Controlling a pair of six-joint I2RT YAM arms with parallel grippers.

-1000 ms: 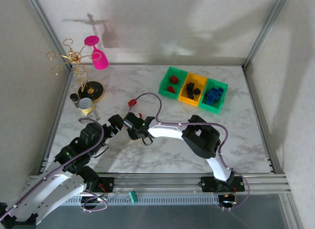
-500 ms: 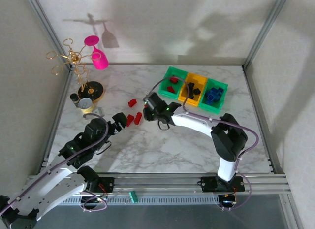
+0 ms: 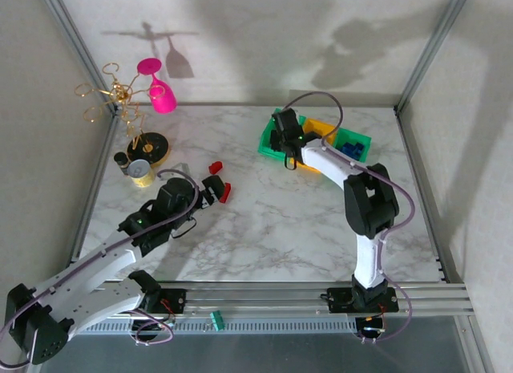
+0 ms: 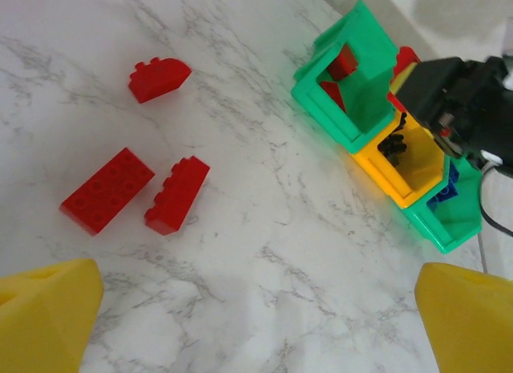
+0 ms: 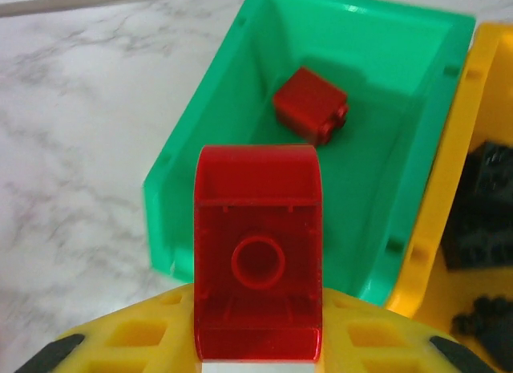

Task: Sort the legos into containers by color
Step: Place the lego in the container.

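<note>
Robot lab cell: aluminium frame posts (image 3: 72, 36), white walls (image 3: 264, 36), marble-pattern table (image 3: 280, 229), arms (image 3: 365, 212) bolted to rail (image 3: 264, 297).

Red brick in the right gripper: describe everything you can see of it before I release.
The red brick is glossy plastic, seen from its hollow underside: thin walls, one round tube in the middle, and a rounded far end. The right gripper clamps its near end between yellow fingers. In the right wrist view it lines up with the near edge of the left green bin, with no visible contact. A darker red block lies inside that bin.
</note>
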